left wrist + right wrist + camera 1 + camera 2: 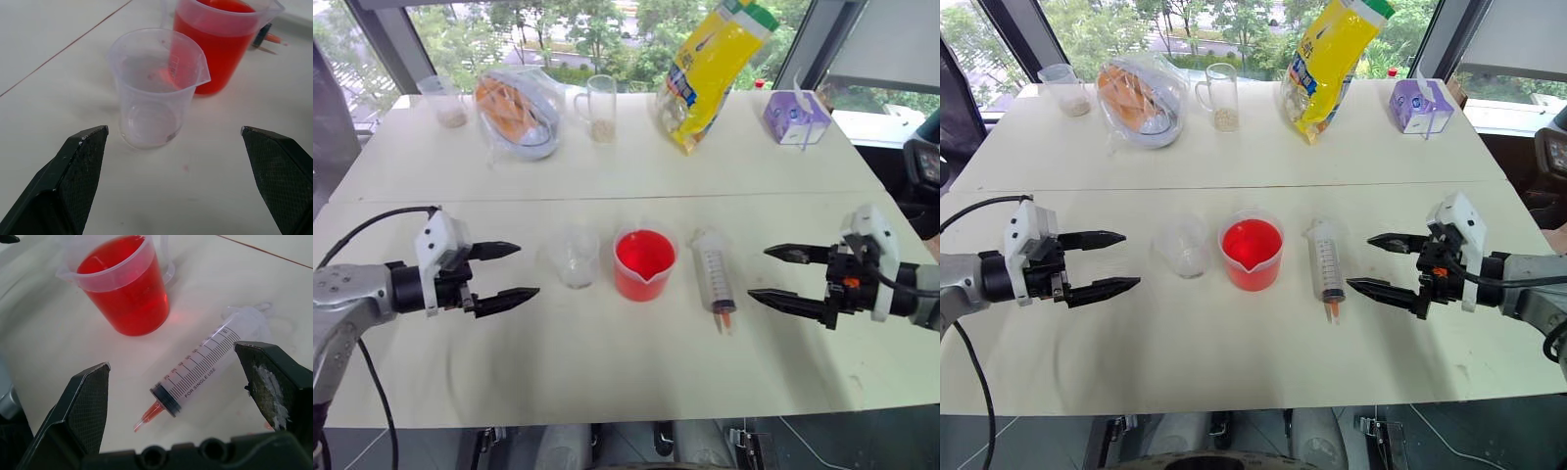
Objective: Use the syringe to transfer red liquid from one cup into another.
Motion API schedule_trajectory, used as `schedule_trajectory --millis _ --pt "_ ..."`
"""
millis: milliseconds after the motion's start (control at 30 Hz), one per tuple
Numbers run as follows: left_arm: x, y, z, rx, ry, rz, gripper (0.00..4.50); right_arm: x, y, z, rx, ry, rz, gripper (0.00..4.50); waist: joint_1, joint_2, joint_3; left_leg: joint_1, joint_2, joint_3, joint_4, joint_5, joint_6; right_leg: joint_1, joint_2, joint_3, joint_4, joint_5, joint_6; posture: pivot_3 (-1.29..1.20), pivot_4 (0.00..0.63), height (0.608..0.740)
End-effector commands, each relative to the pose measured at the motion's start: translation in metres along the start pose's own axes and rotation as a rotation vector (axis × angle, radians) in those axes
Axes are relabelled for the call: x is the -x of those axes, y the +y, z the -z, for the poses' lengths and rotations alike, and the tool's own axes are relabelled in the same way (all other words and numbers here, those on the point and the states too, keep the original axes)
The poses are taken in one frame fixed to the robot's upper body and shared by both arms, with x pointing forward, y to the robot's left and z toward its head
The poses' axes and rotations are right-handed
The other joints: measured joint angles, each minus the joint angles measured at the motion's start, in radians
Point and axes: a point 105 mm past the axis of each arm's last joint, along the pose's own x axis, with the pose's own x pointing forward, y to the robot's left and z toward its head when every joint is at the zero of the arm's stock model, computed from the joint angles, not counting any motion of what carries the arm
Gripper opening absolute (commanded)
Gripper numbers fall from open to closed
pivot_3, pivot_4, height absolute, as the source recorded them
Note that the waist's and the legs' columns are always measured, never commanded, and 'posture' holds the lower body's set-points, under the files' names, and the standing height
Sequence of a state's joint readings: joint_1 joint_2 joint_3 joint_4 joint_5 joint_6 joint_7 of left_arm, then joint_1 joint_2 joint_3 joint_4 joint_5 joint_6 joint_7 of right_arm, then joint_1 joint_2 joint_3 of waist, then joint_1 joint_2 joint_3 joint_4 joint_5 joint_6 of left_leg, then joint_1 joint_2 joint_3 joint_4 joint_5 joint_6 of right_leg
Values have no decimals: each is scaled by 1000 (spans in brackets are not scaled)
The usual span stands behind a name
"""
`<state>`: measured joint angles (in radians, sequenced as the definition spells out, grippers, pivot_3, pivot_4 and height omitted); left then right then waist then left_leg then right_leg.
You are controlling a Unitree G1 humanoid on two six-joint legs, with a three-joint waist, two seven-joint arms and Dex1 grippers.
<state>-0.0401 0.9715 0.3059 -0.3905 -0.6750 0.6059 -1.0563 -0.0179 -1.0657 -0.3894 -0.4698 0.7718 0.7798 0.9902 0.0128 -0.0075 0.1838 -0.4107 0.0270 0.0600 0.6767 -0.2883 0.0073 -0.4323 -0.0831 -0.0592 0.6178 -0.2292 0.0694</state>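
Syringe lies flat on the near worktop, its orange tip toward the robot and its plunger end away, just to the right of the beaker. That beaker stands upright, showing red liquid nearly to its rim, spout toward the robot. Just to the left of it stands the small clear cup, upright and with no liquid visible inside — the three form a row across the middle of the worktop, close together but apart.

Left gripper hovers to the left of the cup, fingers spread wide and holding nothing, pointing inward at the cup. Right gripper hovers to the right of the syringe, likewise spread wide and holding nothing — in the right wrist view the syringe barrel lies between and beyond its fingers.

Past a seam, on the far worktop, sit a small cup with grains at the far left, a clear bag with something orange inside, a handled glass mug with grains, a tall yellow bag and a purple box at the right.
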Motion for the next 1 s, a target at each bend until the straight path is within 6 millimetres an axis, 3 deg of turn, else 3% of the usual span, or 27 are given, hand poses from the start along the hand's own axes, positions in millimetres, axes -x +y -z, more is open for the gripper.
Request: schedule_trajectory --millis 33,367,700,933,1000 --pt "0 -5 -8 -36 0 33 4500 0 6 -14 56 -24 -31 4430 0 0 0 0 0 0 0 0 0 0 0 0 0 0 0 0 150 740" --pt "-2 -17 -13 -40 -7 89 4500 -6 8 -22 73 5 -90 4430 0 0 1 0 0 1 0 0 0 0 0 0 0 0 0 0 150 740" --pt "-8 -16 -15 -60 -21 111 4500 -2 -5 -23 30 39 -79 4430 0 0 1 0 0 1 1 0 0 0 1 0 0 0 0 0 150 740" --pt "-17 -13 -21 -83 -53 141 4500 2 -17 -33 -69 48 -40 4430 0 0 1 0 0 1 1 0 0 0 1 1 1 1 0 0 150 740" --pt "-21 -12 -22 -92 -60 154 4500 1 -22 -28 -135 141 -16 4430 -1 0 1 0 0 1 2 0 0 0 1 1 2 1 0 0 150 740"
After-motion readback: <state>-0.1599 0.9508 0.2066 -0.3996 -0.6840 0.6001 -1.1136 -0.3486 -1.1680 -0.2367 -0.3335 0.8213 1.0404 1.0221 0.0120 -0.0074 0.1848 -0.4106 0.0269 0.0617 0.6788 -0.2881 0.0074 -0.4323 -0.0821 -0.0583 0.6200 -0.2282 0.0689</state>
